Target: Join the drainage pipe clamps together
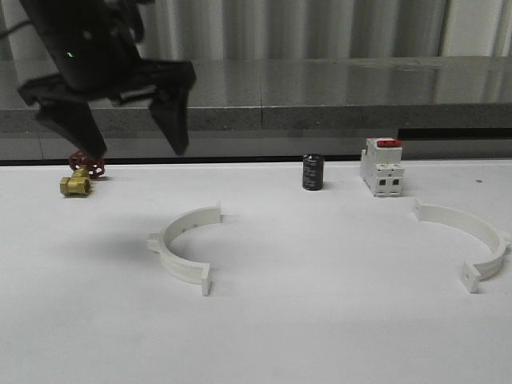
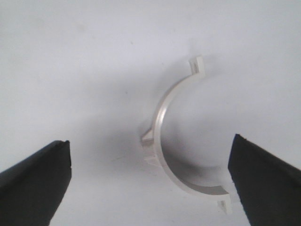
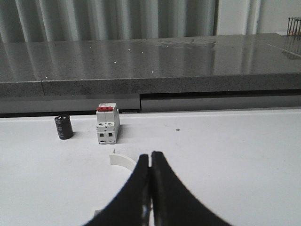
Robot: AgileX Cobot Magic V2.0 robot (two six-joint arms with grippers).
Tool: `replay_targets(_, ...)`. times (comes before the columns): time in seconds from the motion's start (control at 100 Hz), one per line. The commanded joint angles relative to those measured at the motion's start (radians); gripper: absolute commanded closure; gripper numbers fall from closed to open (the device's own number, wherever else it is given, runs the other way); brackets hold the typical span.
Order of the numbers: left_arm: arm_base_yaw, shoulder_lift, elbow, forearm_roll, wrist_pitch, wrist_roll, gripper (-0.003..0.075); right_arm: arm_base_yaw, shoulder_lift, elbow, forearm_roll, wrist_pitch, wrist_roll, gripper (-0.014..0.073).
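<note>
Two white half-ring drainage pipe clamps lie apart on the white table. The left clamp (image 1: 182, 250) opens toward the right, and the right clamp (image 1: 472, 238) lies near the table's right edge. My left gripper (image 1: 138, 150) hangs open above and to the left of the left clamp. In the left wrist view that clamp (image 2: 162, 113) lies on the table below the open left gripper (image 2: 150, 141), nearer one finger (image 2: 265, 183). My right gripper (image 3: 150, 154) is shut on nothing, raised and pointing nearly sideways, hiding part of the right clamp (image 3: 122, 161) in its own wrist view.
A brass valve with a red handle (image 1: 80, 178) sits at the back left. A black cylinder (image 1: 313, 172) and a white breaker with a red switch (image 1: 382, 166) stand at the back. A grey counter (image 1: 320, 88) runs behind the table.
</note>
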Motion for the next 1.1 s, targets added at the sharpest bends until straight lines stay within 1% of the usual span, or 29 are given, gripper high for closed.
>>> replay_targets(0.0,0.048,-0.127,-0.009,0.009,-0.019,0.040,0.0062,-0.001,-0.013,-0.016,-0.002,-0.072,-0.008,0.0654)
replay_targets(0.17,0.185,-0.291,0.070,0.009,-0.032,0.120,0.0062,-0.001,-0.013,-0.016,-0.002,-0.072,-0.008,0.0654)
replay_targets(0.28,0.273,-0.414,0.156,0.011,-0.083,0.154,0.0062,-0.001,-0.013,-0.016,-0.002,-0.072,-0.008,0.0654)
replay_targets(0.37,0.325,-0.510,0.243,0.011,-0.144,0.163,0.0062,-0.001,-0.013,-0.016,-0.002,-0.072,-0.008,0.0654)
replay_targets(0.56,0.393,-0.739,0.455,0.011,-0.260,0.163,0.0062,-0.001,-0.013,-0.016,-0.002,-0.072,-0.008,0.0654)
replay_targets(0.82,0.413,-1.060,0.769,0.019,-0.400,0.163,0.0072,-0.001,-0.013,-0.016,-0.002,-0.076,-0.008,0.0654)
replay_targets(0.89,0.413,-1.143,0.835,0.019,-0.418,0.163,0.0113,-0.001,-0.013,-0.016,-0.002,-0.077,-0.008,0.0654)
replay_targets(0.96,0.413,-1.216,0.890,0.019,-0.432,0.163,0.0181,-0.001,-0.013,-0.016,-0.002,-0.077,-0.008,0.0654)
replay_targets(1.03,0.413,-1.275,0.931,0.019,-0.447,0.163,0.0276,-0.001,-0.013,-0.016,-0.002,-0.078,-0.008,0.0654)
replay_targets(1.09,0.413,-1.313,0.959,0.019,-0.458,0.163,0.0381,-0.001,-0.013,-0.016,-0.002,-0.091,-0.008,0.0654)
